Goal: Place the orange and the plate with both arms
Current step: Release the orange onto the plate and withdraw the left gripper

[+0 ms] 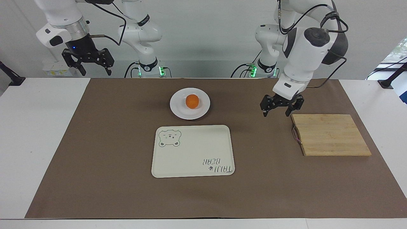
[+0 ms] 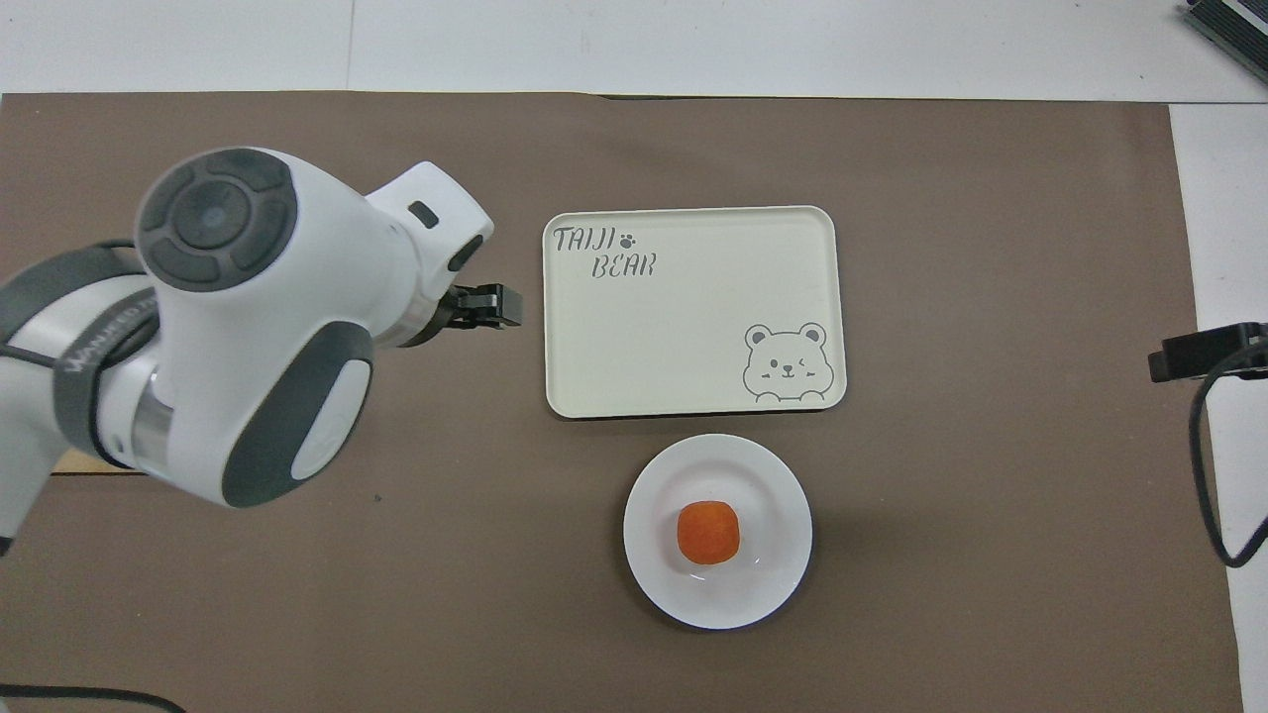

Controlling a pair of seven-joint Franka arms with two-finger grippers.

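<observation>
1. The orange (image 1: 192, 101) sat in the middle of the plate (image 1: 178, 111), nothing touching either of them.
2. The plate rested on the brown mat (image 1: 111, 143) near the robots' edge of it, about midway between the two arms' ends of the counter (image 1: 38, 143).
3. Just beside the plate, farther from the robots, lay a cream tray (image 1: 190, 152) with a bear drawing and the lettering "TAIJI BEAR"; a narrow strip of mat separated the two.
4. A wooden board (image 1: 330, 135) with a small metal handle on one edge lay toward the left arm's end of the counter, well apart from the tray and plate.
5. The left end effector (image 1: 277, 112) hung in the air over the bare mat, just beside the board's handle edge, between the board and the plate. Its fingers pointed down and stood spread, with nothing between them.
6. From overhead, the left arm's big white wrist covered most of the board, and only a black tip of the left end effector (image 2: 485, 307) stuck out toward the tray.
7. The right end effector (image 1: 88, 60) waited high up over the right arm's end of the counter, clear of the mat, its fingers spread and empty.
</observation>
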